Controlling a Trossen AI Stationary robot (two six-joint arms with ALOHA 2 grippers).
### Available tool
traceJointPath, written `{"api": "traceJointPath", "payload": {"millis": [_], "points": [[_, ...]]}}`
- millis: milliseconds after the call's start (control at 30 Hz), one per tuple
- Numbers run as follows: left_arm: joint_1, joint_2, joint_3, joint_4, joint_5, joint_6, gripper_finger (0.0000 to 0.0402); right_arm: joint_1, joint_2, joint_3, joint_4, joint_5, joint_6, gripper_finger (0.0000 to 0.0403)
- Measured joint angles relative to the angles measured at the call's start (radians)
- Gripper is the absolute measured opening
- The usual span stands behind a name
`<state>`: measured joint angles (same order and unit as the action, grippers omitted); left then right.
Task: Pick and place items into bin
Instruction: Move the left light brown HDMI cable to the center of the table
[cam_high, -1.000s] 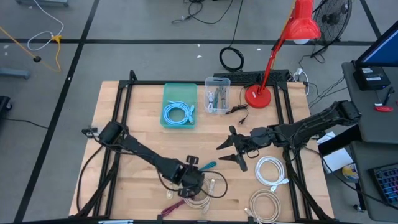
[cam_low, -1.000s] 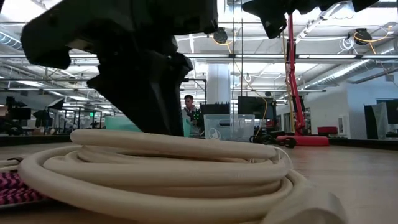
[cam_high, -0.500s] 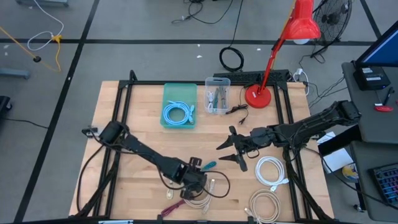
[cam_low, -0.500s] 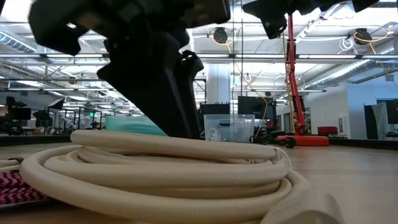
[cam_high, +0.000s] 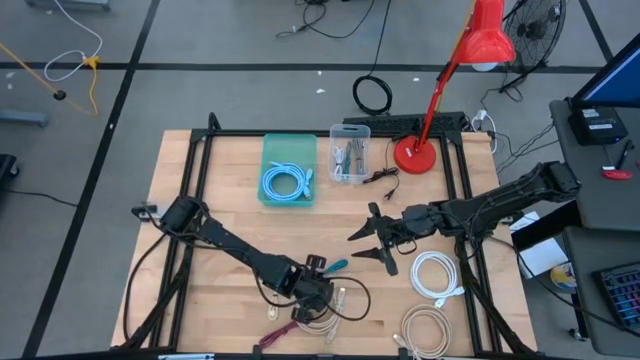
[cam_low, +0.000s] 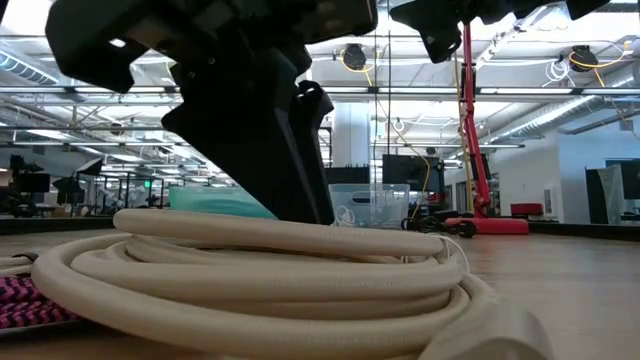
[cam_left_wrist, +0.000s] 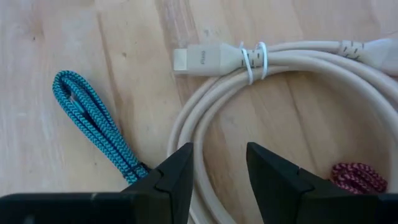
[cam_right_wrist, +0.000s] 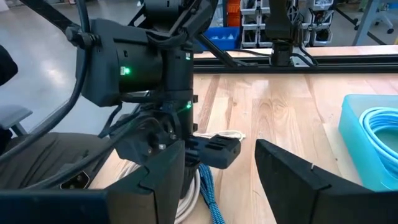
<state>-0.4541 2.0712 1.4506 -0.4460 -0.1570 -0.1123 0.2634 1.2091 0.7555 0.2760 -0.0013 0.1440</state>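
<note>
Cables lie in several places on your table (cam_high: 200, 180). At about 6 o'clock, near the front edge, your left pincer (cam_high: 318, 297) is low over the beige coil (cam_high: 318, 320); in the left wrist view its fingers (cam_left_wrist: 180, 171) stand open astride one side of the coil (cam_left_wrist: 261, 93), and you see no grip on it. The teal cord (cam_left_wrist: 93, 127) is just beside the coil at one side and the maroon cord (cam_left_wrist: 357, 176) touches it at the other. In the high view the maroon cord (cam_high: 278, 332) runs to the front edge.

Your right pincer (cam_high: 372, 240) hangs above the table centre, toward 3 o'clock, with its fingers wide apart and holding nothing. Near it, at 4 o'clock, the white coil (cam_high: 438, 275) lies, and a cream coil (cam_high: 428, 332) at 5 o'clock.

The light blue coil (cam_high: 287, 183) is already in the green bin (cam_high: 288, 146) at 12 o'clock. A clear box (cam_high: 349, 153) stands beside the bin, and the red lamp (cam_high: 412, 155) at 1 o'clock.
</note>
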Motion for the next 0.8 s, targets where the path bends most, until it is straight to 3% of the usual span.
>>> {"api": "traceJointPath", "payload": {"millis": [400,800], "points": [[0.012,0.001,0.0,0.006,0.0,0.007,0.0152,0.0,0.0,0.0,0.0,0.0,0.0,0.0187],[0.035,0.09,0.007,0.031,0.032,0.007,0.0152,0.0,0.0,0.0,-0.001,0.0,0.0,0.0187]]}}
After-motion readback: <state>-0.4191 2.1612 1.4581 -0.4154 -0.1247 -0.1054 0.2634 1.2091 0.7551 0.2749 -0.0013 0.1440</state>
